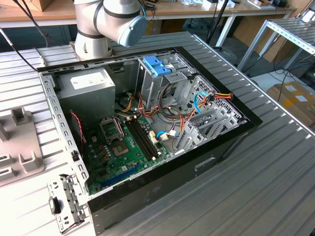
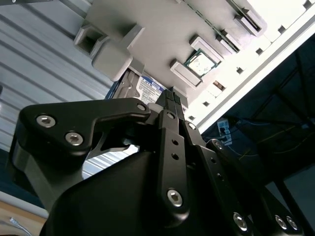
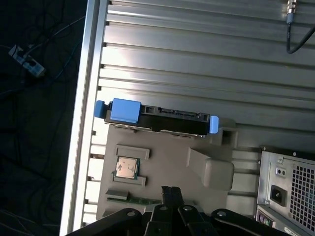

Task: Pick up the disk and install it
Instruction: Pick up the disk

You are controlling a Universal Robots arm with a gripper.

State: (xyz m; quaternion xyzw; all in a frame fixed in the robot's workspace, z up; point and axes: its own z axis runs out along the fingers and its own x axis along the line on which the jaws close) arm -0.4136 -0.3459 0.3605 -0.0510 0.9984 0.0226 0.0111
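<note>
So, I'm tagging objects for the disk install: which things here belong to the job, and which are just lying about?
Job: disk in its blue carrier; gripper; grey fixture tray holding it; open computer case.
Lying about: processor chip on the tray; black cable on the slatted table.

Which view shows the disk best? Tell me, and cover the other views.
The first wrist view: the disk lies whole along the grey holder's edge, blue tab visible. The second wrist view shows a labelled corner past the gripper. The exterior view gives the holder beside the case.
</note>
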